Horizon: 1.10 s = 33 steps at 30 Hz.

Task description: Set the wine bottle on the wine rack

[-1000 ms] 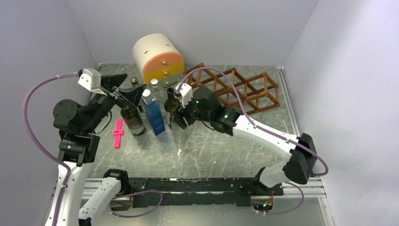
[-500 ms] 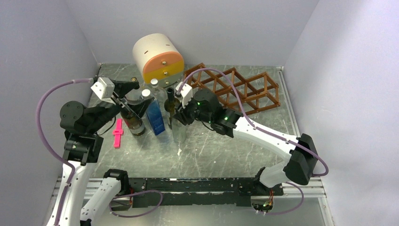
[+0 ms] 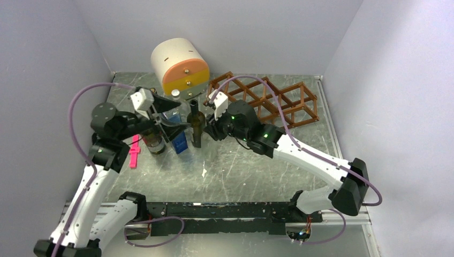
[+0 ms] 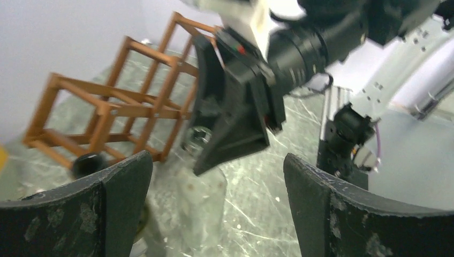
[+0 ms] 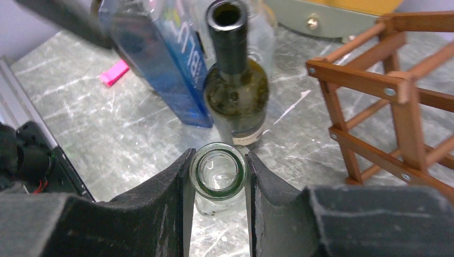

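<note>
My right gripper (image 5: 219, 176) is shut on the neck of a clear glass bottle (image 5: 219, 172), seen from above. It shows in the top view (image 3: 210, 128) too. A dark green wine bottle (image 5: 235, 91) stands upright just behind it, also in the top view (image 3: 196, 126). The reddish-brown wine rack (image 3: 278, 101) stands at the back right, close to the right of my right gripper (image 5: 396, 91). My left gripper (image 4: 217, 209) is open and empty, its jaws wide apart. It faces the clear bottle (image 4: 201, 198) and the right gripper's fingers (image 4: 235, 128). In the top view it (image 3: 174, 124) is among the bottles.
A blue square bottle (image 3: 179, 140) and a dark brown bottle (image 3: 154, 142) stand left of the green one. A round cream-and-orange drawer unit (image 3: 179, 67) is at the back. A pink object (image 3: 134, 151) lies on the table at the left. Walls enclose three sides.
My left arm has swung right, bringing its open gripper in among the bottles toward the right gripper. My right gripper, now closed on the clear bottle, has shifted slightly to the right.
</note>
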### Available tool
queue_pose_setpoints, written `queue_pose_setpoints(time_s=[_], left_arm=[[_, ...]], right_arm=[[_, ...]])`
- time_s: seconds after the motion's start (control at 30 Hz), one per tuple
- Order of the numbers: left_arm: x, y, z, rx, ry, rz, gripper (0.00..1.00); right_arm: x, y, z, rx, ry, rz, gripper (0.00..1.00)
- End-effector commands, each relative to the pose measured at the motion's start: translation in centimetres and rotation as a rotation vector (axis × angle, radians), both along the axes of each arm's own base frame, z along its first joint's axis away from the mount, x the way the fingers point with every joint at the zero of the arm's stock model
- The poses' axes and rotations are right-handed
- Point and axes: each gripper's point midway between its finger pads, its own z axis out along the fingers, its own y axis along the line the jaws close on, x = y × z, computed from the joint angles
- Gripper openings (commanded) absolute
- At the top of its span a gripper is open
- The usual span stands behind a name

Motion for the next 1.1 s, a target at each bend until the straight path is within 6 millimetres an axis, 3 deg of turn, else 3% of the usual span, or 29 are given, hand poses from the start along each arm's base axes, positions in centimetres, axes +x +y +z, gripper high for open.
queue_pose_setpoints(time_s=[0.0,0.2,0.33,0.53,0.6,0.7,0.8,0.93,1.07], left_arm=[[0.2,-3.3,-0.5,0.040,-0.078,-0.045,0.94],[2.8,-5.7,-2.3,0.028,0.000,0.055,1.00],[3.3,-7.0,-3.1,-0.015,0.019,0.081,1.00],[3.3,-9.7,-5.0,0.006,0.002,0.077,0.98],[4.1,-10.3,-5.6,0.029,-0.026,0.127,0.98],[5.0,-10.8,-7.0,0.077,-0.070,0.180,0.97],[4.6,-11.8,-8.8,0.130,-0.094,0.149,0.95],[4.3,-12.4,-11.3,0.203,-0.145,0.166,0.88],[4.7,-12.0,-11.9,0.204,-0.180,0.222,0.83]], right_arm=[[1.3,-2.8,5.8,0.134,-0.042,-0.162,0.04],[1.3,-6.8,8.6,0.212,-0.070,-0.297,0.00],[0.7,-8.6,10.1,0.273,-0.086,-0.348,0.00],[0.1,-9.1,11.5,0.350,-0.067,-0.361,0.00],[-0.1,-9.1,12.0,0.370,-0.064,-0.358,0.00],[-0.4,-9.2,12.5,0.399,-0.056,-0.356,0.00],[-0.7,-9.4,13.0,0.422,-0.050,-0.356,0.00],[-0.8,-9.8,13.4,0.449,-0.041,-0.374,0.00],[-1.0,-10.2,13.5,0.465,-0.035,-0.383,0.00]])
